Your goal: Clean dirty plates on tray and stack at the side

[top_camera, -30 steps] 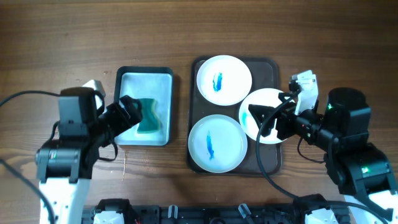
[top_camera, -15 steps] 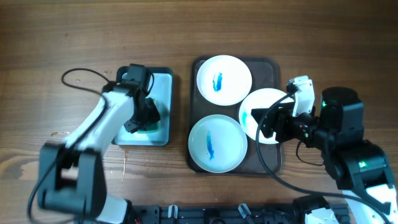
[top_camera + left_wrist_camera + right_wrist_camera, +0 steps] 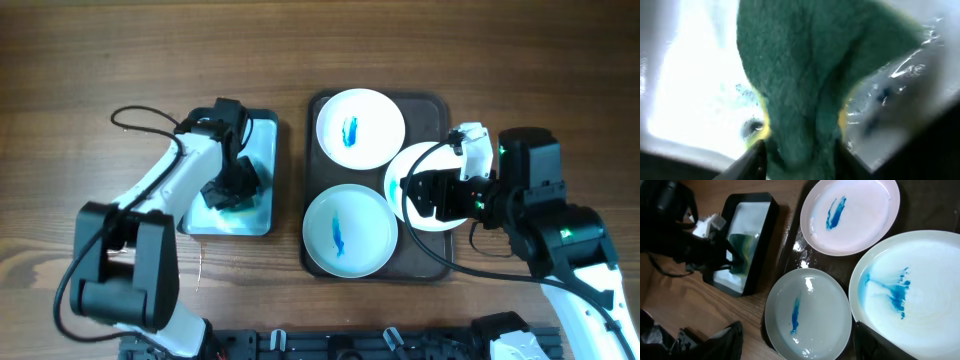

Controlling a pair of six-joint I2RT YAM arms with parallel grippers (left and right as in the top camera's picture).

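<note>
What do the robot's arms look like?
White links, black joint housings. The left arm carries a looping black cable and a black left gripper. The right arm has green lights, black cables, a white wrist block and a black right gripper.

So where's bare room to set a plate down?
Bare wood runs along the far side, beyond the small tray and the tray. The gap between them is narrow. The tray itself is crowded with three plates; the arms crowd both outer sides.

The overhead camera looks straight down on my whole table (image 3: pixel 100 60). My left wrist camera sits pressed against the sponge (image 3: pixel 800 75). My right one, farther back, faces nine o'clock across the plates (image 3: pixel 807 317), which overhead also sees.
</note>
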